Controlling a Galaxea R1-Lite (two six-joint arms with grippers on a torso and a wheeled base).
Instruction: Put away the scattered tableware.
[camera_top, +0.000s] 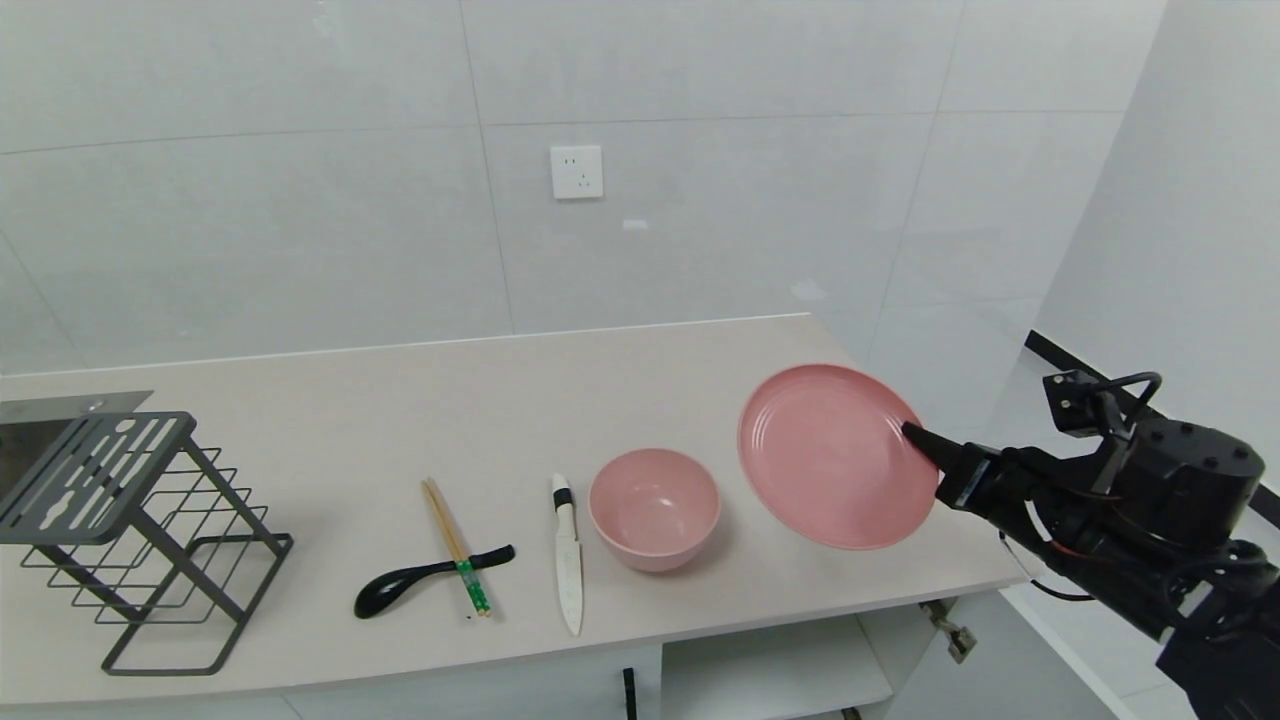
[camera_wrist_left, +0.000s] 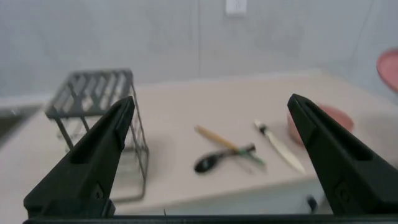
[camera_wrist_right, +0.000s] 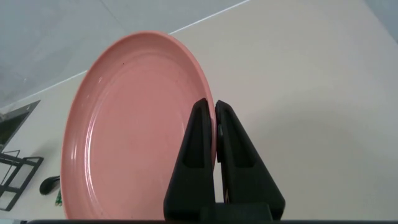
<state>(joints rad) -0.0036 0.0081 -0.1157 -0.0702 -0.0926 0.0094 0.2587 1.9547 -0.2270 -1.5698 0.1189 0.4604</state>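
Two fingers of my right hand (camera_top: 915, 437) pinch the pink plate (camera_top: 820, 455) by its rim, tilted over the right end of the counter (camera_top: 400, 400), one finger hidden behind it. My left hand (camera_wrist_left: 211, 102) gapes wide, a finger covering part of the pink bowl (camera_wrist_left: 339, 118).

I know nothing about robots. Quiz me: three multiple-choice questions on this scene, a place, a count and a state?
1. The black spoon lies: A) crossing the chopsticks; B) in a gripper; C) on the floor.
2. Pink dishes in sight: A) one; B) two; C) four.
3. The right gripper is: A) open and empty; B) shut on the plate; C) shut on a cup.
Answers: 1A, its handle crosses them on the counter. 2B, bowl and plate. 3B, its fingers pinch the tilted rim.
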